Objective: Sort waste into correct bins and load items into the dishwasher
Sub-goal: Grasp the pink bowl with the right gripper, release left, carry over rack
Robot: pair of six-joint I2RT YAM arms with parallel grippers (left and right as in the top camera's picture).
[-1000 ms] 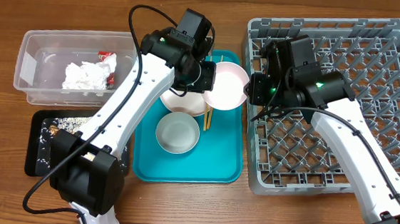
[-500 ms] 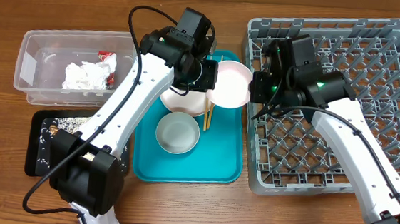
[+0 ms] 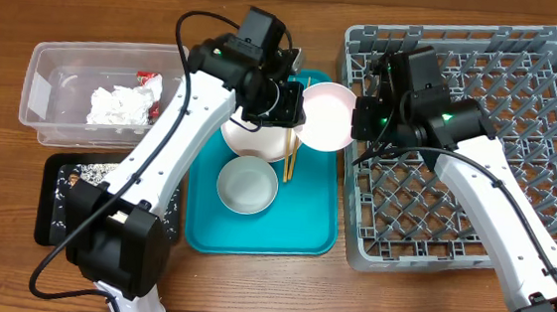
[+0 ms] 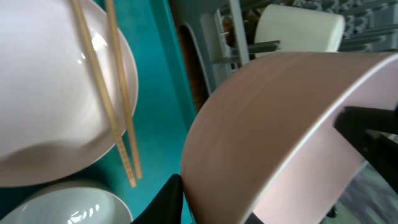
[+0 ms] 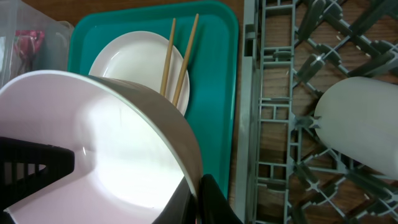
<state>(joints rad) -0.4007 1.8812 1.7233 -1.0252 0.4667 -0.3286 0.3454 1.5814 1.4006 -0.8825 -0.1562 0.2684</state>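
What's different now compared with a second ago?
The pink bowl moved slightly right toward the dish rack, and the right gripper closed its fingers on the rim. Whether the left gripper has let go is unclear. The plate, chopsticks, grey bowl and teal tray stayed put.

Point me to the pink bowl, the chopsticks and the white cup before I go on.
pink bowl (image 3: 326,116): overhead view, middle of its pale inside.
chopsticks (image 5: 168,56): right wrist view, shaft of the left stick.
white cup (image 5: 357,124): right wrist view, its rounded side.
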